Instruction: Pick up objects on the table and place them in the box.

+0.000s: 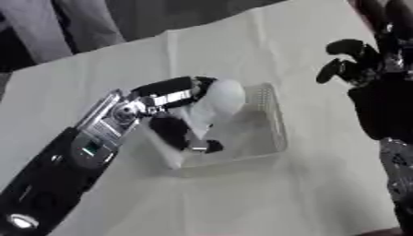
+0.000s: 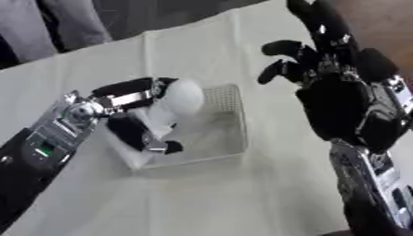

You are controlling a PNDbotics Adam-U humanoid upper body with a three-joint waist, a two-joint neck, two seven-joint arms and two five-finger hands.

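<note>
Nearest the camera, the robot's left arm comes in over the cloth-covered worktop (image 1: 242, 203) and ends at the left hand (image 1: 181, 108), which is reaching into the clear box (image 1: 278, 131). Its fingers (image 2: 129, 94) are curled over the top of a white rounded object (image 2: 184, 97), with the thumb (image 2: 141, 133) hanging below and to the side, so the object sits between the fingers above and the thumb beneath, held inside the box's walls and above its floor. Whether it already touches the bottom cannot be told. The object looks smooth and pale, roughly bulb-shaped, and probably light; a surface like that is likely slippery, and the rounded form gives little to catch on, so the safest hold would seem to be across its widest part, fingers on one flank and thumb opposite, as it is held now. If it is hollow or thin-shelled it could be fragile, so it seems wiser to set it down than to drop it. Beyond the box, the right hand (image 2: 347, 99) hangs idle above the worktop, fingers loosely bent and holding nothing.
</note>
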